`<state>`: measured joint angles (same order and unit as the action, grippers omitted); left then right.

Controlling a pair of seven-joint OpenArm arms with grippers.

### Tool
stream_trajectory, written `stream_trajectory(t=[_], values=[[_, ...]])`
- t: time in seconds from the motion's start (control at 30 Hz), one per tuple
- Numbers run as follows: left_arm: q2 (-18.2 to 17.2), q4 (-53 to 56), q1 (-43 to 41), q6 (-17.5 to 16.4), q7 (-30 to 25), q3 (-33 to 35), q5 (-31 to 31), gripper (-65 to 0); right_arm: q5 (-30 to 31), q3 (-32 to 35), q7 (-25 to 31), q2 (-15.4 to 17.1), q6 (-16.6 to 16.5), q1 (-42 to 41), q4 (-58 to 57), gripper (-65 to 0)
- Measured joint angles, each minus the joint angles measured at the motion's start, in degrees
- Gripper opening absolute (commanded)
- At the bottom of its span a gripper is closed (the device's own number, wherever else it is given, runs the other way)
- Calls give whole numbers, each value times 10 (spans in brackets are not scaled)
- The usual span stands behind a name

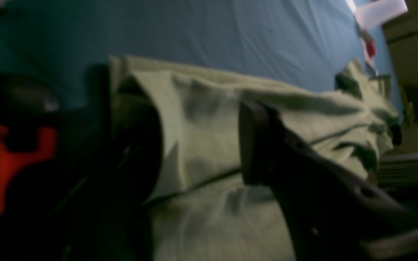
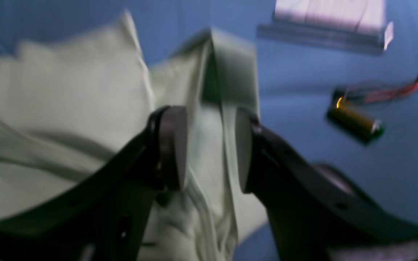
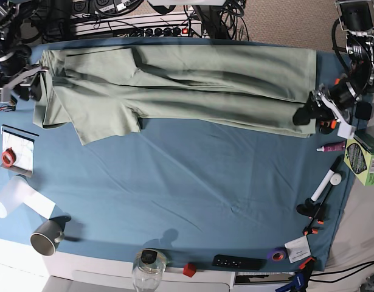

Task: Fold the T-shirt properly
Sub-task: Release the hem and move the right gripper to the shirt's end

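The pale green T-shirt [image 3: 174, 85] lies lengthwise along the far edge of the blue table cloth [image 3: 174, 182], with one sleeve flap hanging toward the middle. At the shirt's right end in the base view, my left gripper [image 3: 305, 114] stands open. In the left wrist view its fingers [image 1: 256, 145] straddle a folded edge of the shirt [image 1: 201, 145]. My right gripper [image 3: 34, 85] is at the shirt's left end. In the right wrist view it [image 2: 209, 145] is open, and the shirt [image 2: 212, 152] lies well below its pads [image 2: 172, 148].
Near the right gripper lie a battery with red wires [image 2: 354, 121] and a plastic bag [image 3: 16, 149]. A white roll [image 3: 13, 198] and a mug [image 3: 47, 236] sit front left. Along the front edge are a jar [image 3: 147, 267], a remote [image 3: 238, 263] and tape [image 3: 276, 254]. A marker [image 3: 326, 185] and a green box [image 3: 364, 159] sit right.
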<state>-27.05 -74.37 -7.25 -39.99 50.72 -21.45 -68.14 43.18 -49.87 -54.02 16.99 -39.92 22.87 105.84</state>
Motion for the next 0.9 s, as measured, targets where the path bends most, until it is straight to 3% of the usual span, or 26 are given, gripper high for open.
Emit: stream_trajectory(t=[0.13, 0.3, 0.4, 0.6, 0.87, 0.9], values=[[3, -44, -8, 7, 9, 3, 11, -351, 35, -4, -4, -17, 0, -12, 45, -426], [3, -100, -4, 5, -3, 3, 46, -351, -8, 13, 13, -68, 10, -65, 33, -426], [3, -115, -5, 5, -4, 3, 61, -352, -42, 50, 24, -67, 36, -105, -34, -426], [3, -120, -6, 5, -10, 3, 67, -352, -54, 125, 22, -68, 53, -187, -220, -426], [3, -120, -5, 5, -10, 3, 70, -352, -48, 136, 32, -67, 54, -264, -323, -428], [3, -120, -5, 5, -10, 3, 70, -352, -47, 136, 29, -67, 54, -267, -325, -455]])
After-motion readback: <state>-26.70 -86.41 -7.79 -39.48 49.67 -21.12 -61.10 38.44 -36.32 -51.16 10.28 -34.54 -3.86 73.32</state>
